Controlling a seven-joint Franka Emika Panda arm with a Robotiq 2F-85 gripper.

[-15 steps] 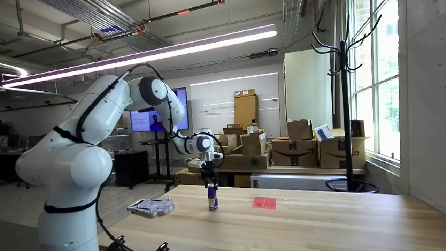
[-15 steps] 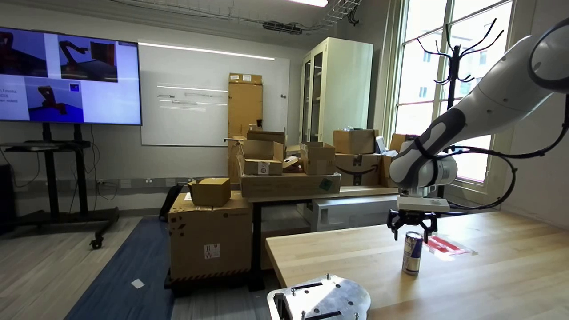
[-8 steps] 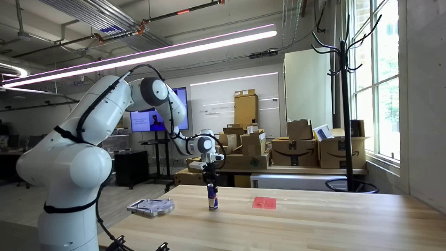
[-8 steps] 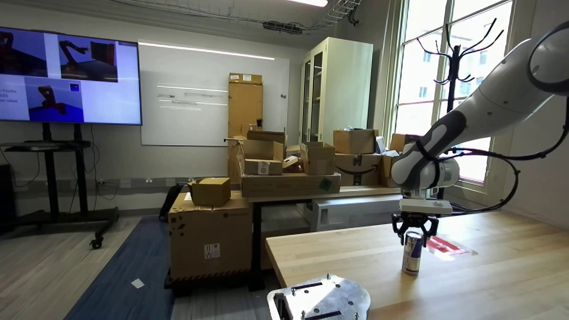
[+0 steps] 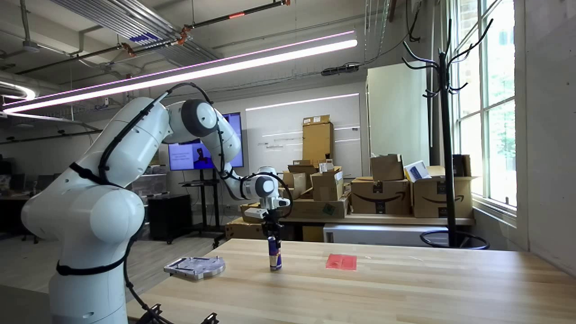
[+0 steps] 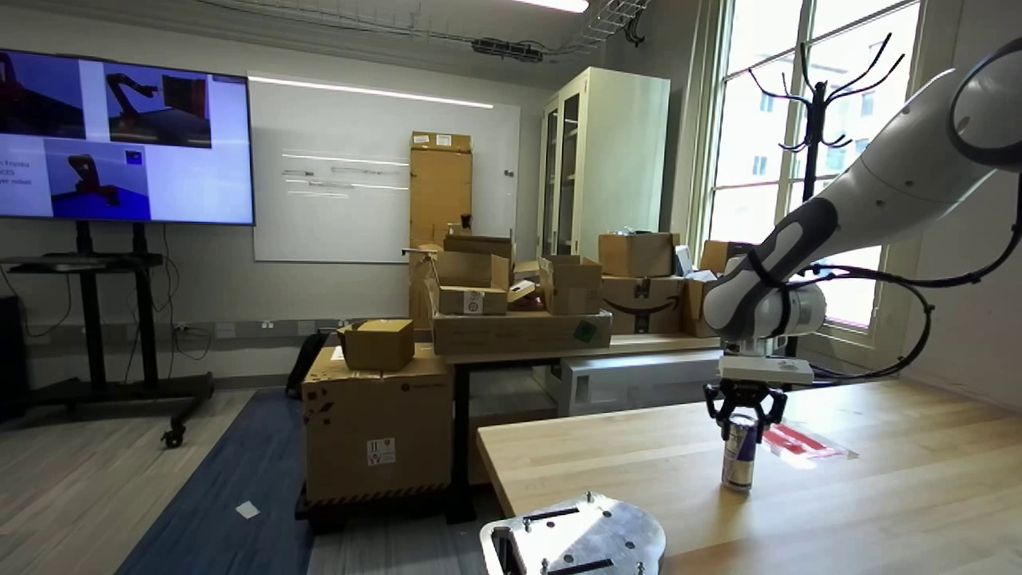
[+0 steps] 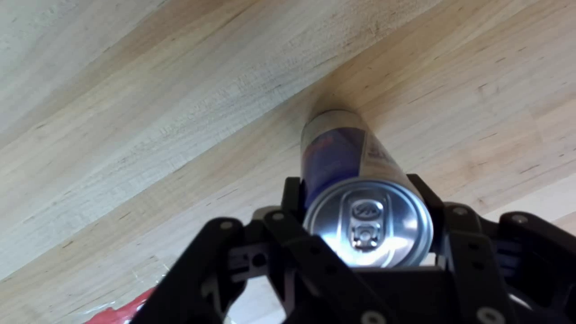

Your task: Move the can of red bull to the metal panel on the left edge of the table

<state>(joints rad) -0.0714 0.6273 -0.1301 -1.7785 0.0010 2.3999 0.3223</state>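
Note:
The can of red bull [image 5: 275, 260] stands upright on or just above the wooden table, dark blue and silver. In the wrist view, the silver lid of the can [image 7: 366, 220] faces me. My gripper [image 7: 360, 198] is shut on the upper part of the can, one finger against each side; in an exterior view the gripper [image 6: 742, 435] reaches down over the can's top. Whether the can's base touches the table I cannot tell. The metal panel [image 5: 195, 267], a silvery plate, lies at the table's left edge; the panel [image 6: 575, 531] shows in the foreground, cut off below.
A flat red object in clear film [image 5: 341, 262] lies on the table [image 5: 382, 297] a little way from the can. Cardboard boxes [image 6: 523, 331] are piled on a bench behind the table. A black coat stand [image 5: 445, 135] rises beyond the far edge.
My gripper has come down slightly around the can, and its fingers have moved in from wide apart to close on the can's sides. In the last half second the can has shifted very slightly upward.

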